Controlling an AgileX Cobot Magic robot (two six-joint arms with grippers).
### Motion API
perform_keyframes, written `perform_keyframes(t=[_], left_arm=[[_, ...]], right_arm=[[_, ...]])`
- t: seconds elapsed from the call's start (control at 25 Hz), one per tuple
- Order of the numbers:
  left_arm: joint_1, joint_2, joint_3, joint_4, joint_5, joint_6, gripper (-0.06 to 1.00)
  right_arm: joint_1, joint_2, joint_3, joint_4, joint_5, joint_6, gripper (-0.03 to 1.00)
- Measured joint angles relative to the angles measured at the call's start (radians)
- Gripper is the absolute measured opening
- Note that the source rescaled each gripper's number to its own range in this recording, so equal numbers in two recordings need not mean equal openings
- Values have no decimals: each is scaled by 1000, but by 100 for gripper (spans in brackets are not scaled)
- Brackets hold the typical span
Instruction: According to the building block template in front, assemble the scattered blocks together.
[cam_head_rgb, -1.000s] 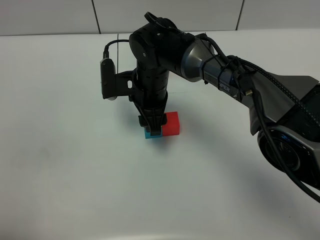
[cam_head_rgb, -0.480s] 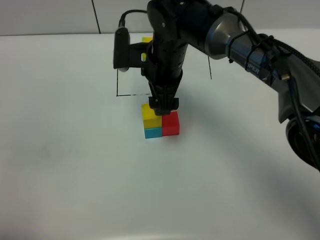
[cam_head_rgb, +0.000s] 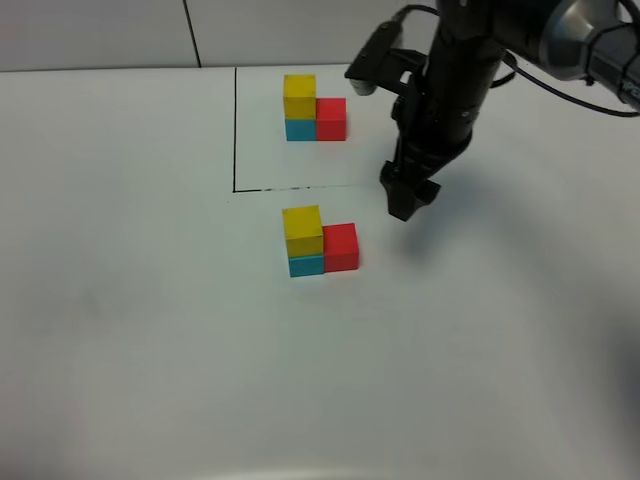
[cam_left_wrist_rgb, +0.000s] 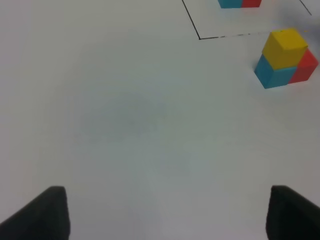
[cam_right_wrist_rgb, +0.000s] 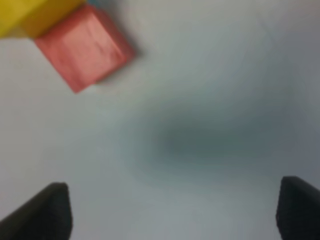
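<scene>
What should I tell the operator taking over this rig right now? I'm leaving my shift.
Right gripper: open, empty, above the table, right of the assembled blocks.
Left gripper: open, empty, away from the work.
Assembled blocks: yellow on blue, red alongside, just outside the black lines.
Template: inside the lines, same arrangement.
Done: build appears to match the template.
Left: likely only parking the arms.
</scene>
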Motion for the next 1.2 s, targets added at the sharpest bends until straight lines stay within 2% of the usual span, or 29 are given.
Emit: perform_keyframes(t=[0.12, 0.32, 0.48, 0.6, 1.0, 1.2], left_arm=[[0, 0, 0, 0, 0, 0, 76], [0, 0, 0, 0, 0, 0, 76], [0, 0, 0, 0, 0, 0, 76], [0, 0, 0, 0, 0, 0, 76], [0, 0, 0, 0, 0, 0, 76], [0, 0, 0, 0, 0, 0, 76]], right_arm=[[-49, -72, 148, 35, -66, 36, 69], [-123, -206, 431, 111, -286, 107, 69], [-160, -277, 570, 107, -396, 197, 69], [-168, -287, 594, 75, -408, 262, 69], [-168, -287, 595, 45, -492, 322, 69], [-183, -310, 595, 0, -533, 370, 76]])
